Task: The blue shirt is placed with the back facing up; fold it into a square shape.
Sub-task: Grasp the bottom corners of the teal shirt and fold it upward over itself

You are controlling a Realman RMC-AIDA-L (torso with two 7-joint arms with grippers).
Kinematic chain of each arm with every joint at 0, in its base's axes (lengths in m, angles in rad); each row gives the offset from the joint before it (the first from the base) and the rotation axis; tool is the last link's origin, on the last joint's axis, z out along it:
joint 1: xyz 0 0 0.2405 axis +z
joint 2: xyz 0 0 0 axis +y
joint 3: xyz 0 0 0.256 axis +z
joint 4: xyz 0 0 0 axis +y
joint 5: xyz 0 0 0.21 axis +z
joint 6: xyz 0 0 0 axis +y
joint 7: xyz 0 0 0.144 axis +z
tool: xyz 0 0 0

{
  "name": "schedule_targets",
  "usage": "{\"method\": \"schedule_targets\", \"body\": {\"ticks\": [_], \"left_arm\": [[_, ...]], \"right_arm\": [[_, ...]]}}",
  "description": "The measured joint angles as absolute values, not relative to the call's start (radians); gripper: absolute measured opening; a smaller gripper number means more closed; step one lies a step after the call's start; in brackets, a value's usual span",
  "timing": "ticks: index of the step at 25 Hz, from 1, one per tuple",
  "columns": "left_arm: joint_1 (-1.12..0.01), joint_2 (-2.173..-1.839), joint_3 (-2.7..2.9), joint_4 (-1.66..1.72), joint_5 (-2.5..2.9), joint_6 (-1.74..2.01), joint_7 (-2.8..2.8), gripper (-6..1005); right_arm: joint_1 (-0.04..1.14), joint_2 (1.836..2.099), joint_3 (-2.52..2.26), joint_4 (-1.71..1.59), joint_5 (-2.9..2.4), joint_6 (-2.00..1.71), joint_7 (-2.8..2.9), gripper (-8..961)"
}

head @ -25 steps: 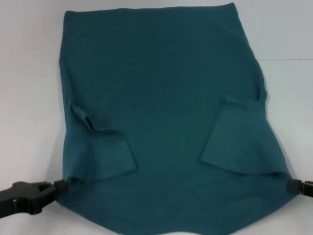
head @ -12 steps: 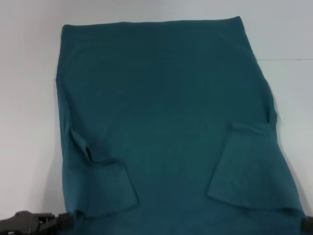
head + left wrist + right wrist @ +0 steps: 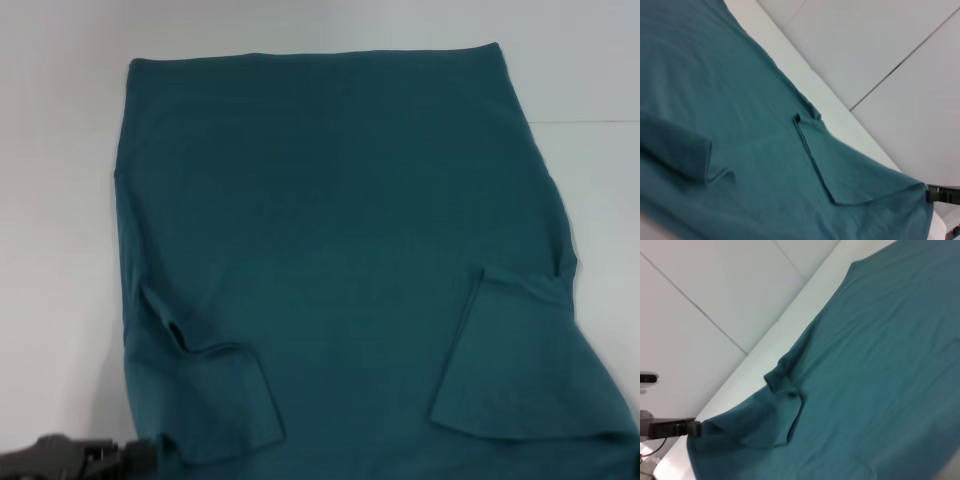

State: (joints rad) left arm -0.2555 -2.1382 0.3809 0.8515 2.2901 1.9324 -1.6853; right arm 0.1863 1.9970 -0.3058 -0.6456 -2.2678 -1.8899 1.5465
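From the head camera, the blue shirt [image 3: 330, 250] covers most of the white table [image 3: 60, 200], plain back upward, its far hem straight and both short sleeves folded inward over the body. The left gripper [image 3: 140, 455] shows at the shirt's near left corner, its black tip touching the cloth and apparently pinched on it; the right gripper lies outside this view. The left wrist camera shows what the head camera lacks: the right gripper [image 3: 932, 194], a dark tip closed on the shirt's opposite near corner, with the cloth pulled to a point there and hanging lifted off the table. The right wrist camera looks back across the shirt at the left gripper, again nipping its corner, the fabric drawn taut into a peak beside the folded sleeve.
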Motion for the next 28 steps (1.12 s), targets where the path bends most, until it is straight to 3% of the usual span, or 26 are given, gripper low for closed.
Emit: {"method": "schedule_targets", "body": {"ticks": [4, 12, 28], "left_arm": [[-0.307, -2.128, 0.346, 0.837, 2.283, 1.912, -1.692, 39], [-0.49, -2.065, 0.256, 0.71, 2.28, 1.75, -1.709, 38], [-0.68, -2.063, 0.261, 0.592, 2.096, 1.249, -1.713, 38]], "right_arm": [[0.243, 1.997, -0.284, -0.628, -2.265, -1.845, 1.561, 50], [0.405, 1.995, -0.22, -0.616, -2.262, -1.7, 1.616, 51], [0.676, 1.98, -0.253, -0.529, -2.26, -1.229, 1.65, 60]]}}
